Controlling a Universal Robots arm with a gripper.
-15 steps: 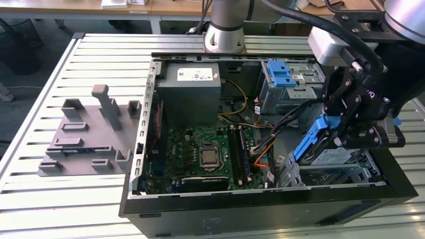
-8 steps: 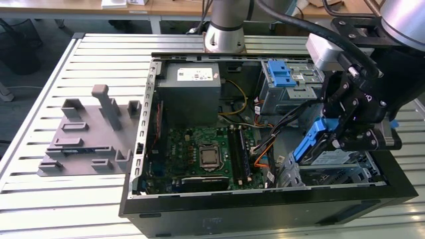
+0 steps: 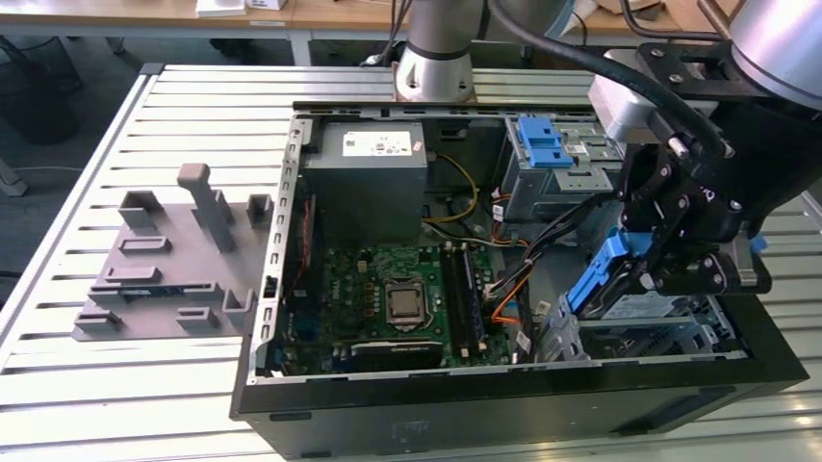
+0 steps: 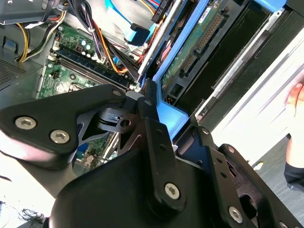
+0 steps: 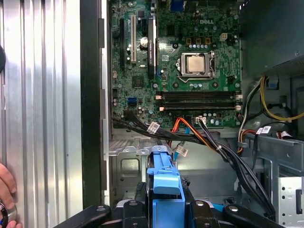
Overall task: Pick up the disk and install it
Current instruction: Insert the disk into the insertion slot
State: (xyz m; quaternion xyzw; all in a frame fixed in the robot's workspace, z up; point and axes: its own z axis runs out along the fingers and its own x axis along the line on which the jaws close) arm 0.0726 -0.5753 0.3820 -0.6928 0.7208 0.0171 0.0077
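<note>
In the exterior view, the gripper (image 3: 657, 271) was clamped on the disk (image 3: 594, 282). The disk hung tilted on the exterior view's right of the motherboard (image 3: 392, 298), just above the cage (image 3: 661, 337). We judged the tilt the main risk: an edge could catch on the cage wall and jam. The cables (image 3: 546, 236) between motherboard and disk lay near enough to snag or get pinched. The arm hid the disk's far side, so we could not tell whether it touched the cage.

In the second wrist view, the black fingers (image 4: 152, 123) were closed tight on the blue frame (image 4: 166, 111), and the disk's green underside ran on past the motherboard's edge. A hand (image 4: 295, 97) showed at the border, cut off — a worry if it reached in.

In the first wrist view, the frame (image 5: 165, 183) stood between the fingers on the cable side of the motherboard. The gripper hid whatever lay under the disk.
</note>
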